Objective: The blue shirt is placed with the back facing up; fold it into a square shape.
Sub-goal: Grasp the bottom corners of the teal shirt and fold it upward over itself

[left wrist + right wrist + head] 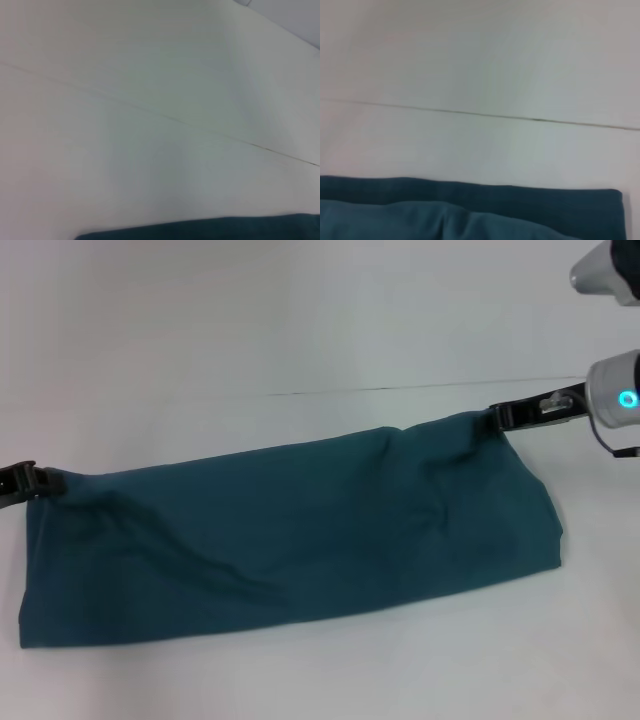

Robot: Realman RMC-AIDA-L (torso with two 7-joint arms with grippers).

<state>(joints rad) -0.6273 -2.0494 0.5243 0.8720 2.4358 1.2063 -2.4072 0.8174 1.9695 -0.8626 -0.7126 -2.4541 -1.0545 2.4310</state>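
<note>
Both claws, left claw (48, 481), right claw (497, 417), pinch blue shirt (290, 540) far corners.

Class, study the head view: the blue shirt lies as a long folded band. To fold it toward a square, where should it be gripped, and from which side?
Grip the blue shirt at the two far corners of the long far edge, coming in low from the left and right ends. The band is long and flat, so carrying one end over the other shortens it. The left gripper and right gripper sit at the far corners now.

The white table (300, 330) carries the blue shirt (290, 540).
</note>
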